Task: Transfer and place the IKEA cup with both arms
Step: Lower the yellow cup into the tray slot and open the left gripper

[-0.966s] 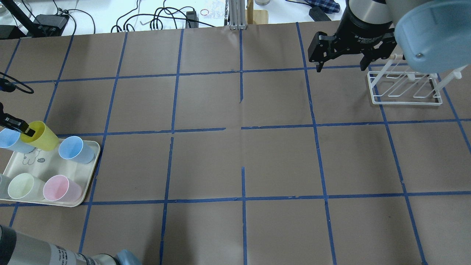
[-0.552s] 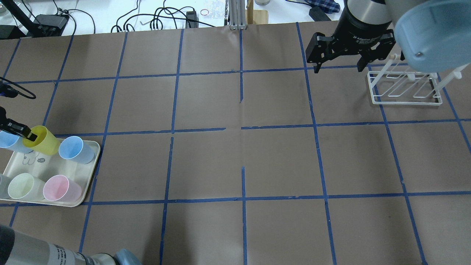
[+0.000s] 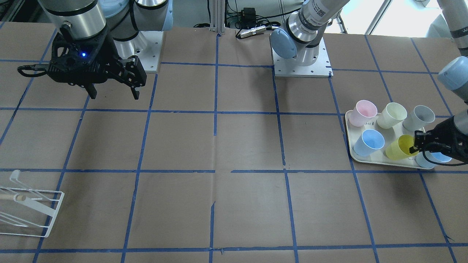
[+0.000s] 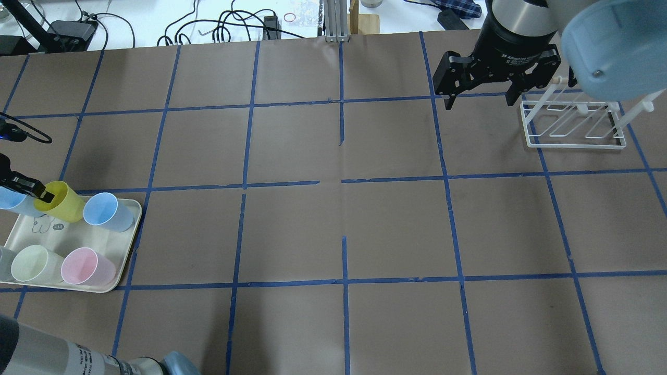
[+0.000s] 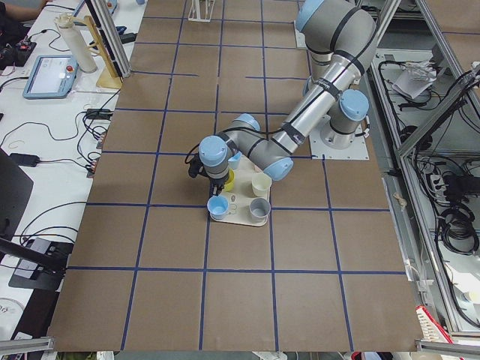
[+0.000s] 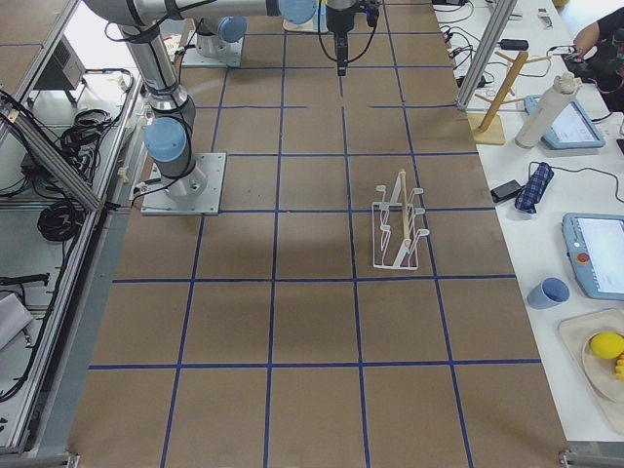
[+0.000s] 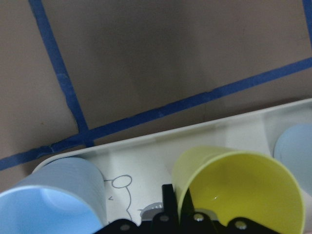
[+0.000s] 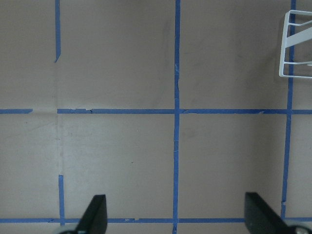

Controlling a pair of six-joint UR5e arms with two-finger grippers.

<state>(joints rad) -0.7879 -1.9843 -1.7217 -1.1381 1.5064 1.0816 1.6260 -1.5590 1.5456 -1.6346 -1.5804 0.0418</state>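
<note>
The lime-yellow IKEA cup (image 4: 63, 202) is at the far side of the cream tray (image 4: 83, 237), at the table's left edge. My left gripper (image 4: 42, 194) is shut on its rim, one finger inside and one outside. The left wrist view shows the cup (image 7: 239, 187) just right of a finger (image 7: 168, 202). The front view shows the cup (image 3: 399, 148) held by the left gripper (image 3: 416, 145). I cannot tell whether the cup touches the tray. My right gripper (image 4: 479, 101) is open and empty, above the table at the far left in the front view (image 3: 114, 95).
On the tray stand two blue cups (image 4: 107, 211) (image 4: 13, 200), a pink cup (image 4: 86, 265), a pale cream cup (image 4: 34, 263) and a grey cup (image 3: 420, 117). A white wire rack (image 4: 573, 125) stands beside the right gripper. Cables lie beyond the table's far edge.
The left gripper and the yellow cup have shifted slightly toward the near side and right over the tray. The right gripper has drifted slightly left and nearer.
</note>
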